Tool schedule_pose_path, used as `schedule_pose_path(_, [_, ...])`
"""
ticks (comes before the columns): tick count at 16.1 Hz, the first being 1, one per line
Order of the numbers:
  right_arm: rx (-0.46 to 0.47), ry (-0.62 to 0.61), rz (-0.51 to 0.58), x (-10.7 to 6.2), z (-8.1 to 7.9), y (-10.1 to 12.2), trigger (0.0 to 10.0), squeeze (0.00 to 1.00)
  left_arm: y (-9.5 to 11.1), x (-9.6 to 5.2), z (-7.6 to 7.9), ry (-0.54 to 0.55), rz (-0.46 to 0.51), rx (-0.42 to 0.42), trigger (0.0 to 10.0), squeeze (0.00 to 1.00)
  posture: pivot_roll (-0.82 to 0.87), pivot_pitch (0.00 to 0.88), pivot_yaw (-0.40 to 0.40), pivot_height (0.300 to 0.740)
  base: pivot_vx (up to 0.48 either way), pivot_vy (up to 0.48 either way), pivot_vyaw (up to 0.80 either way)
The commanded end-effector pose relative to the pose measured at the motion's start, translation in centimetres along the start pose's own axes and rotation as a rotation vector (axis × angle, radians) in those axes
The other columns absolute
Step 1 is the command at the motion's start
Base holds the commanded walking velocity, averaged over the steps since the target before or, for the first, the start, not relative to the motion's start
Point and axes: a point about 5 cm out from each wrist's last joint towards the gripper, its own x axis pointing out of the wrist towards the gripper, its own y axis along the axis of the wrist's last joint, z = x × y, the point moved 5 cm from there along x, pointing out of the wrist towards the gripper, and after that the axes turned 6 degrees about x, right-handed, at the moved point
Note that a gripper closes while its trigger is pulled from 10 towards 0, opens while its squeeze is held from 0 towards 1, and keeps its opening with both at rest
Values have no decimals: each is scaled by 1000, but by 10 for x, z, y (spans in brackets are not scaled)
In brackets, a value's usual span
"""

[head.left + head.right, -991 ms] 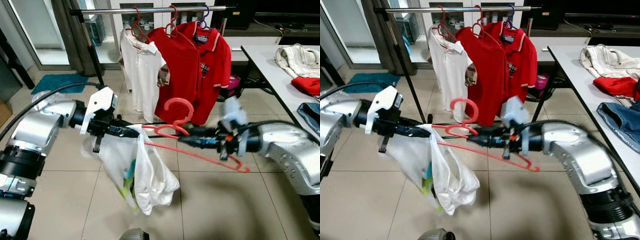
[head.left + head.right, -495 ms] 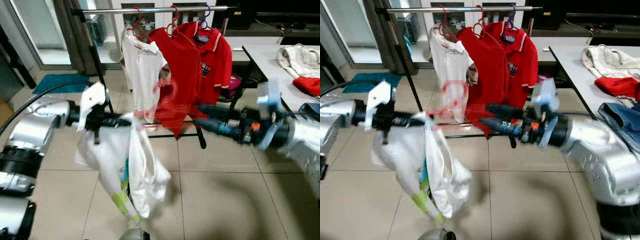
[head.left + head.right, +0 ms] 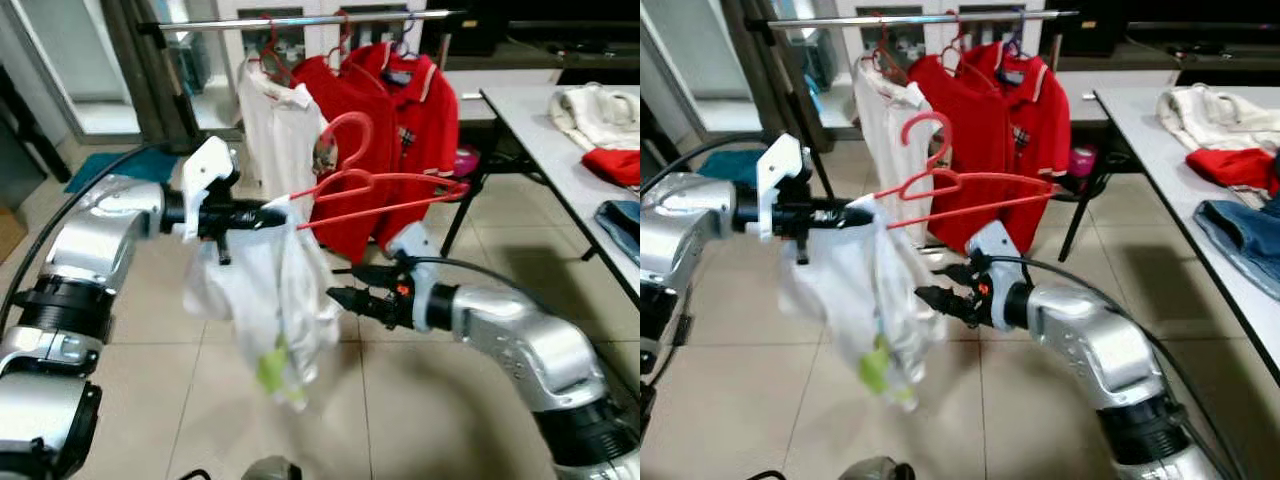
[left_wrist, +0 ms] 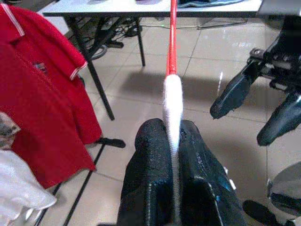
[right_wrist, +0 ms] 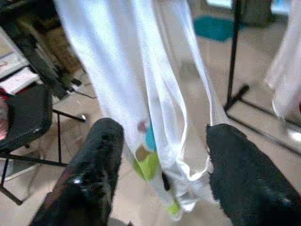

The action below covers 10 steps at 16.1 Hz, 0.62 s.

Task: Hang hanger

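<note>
- Left gripper point(image 3: 262, 214) is pinching the red hanger point(image 3: 375, 190) with a white garment point(image 3: 270, 300) dangling from it.
- Right gripper point(image 3: 345, 287) is hovering beside the garment, fingers spread wide.

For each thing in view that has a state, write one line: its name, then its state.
left gripper: shut on the red hanger.
red hanger: held off the rail, carrying the white garment.
white garment: draped, hanging.
right gripper: open, below the hanger.
rail: three shirts hanging.
</note>
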Motion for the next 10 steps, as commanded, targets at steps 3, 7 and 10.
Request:
schedule_pose_path(3, [98, -49, -22, 19, 9, -7, 10000, 1000, 16, -1, -10, 55, 23, 16, 0, 0, -4, 0, 105, 740, 0, 0, 0])
schedule_pose_path(7, [177, -178, -86, 36, 31, -25, 10000, 600, 27, 1, -11, 67, 64, -11, 0, 0, 2, 0, 111, 740, 0, 0, 0])
schedule_pose_path(10, [198, -266, -155, 42, 47, -49, 10000, 0, 36, -1, -13, 74, 95, -24, 0, 0, 1, 0, 104, 740, 0, 0, 0])
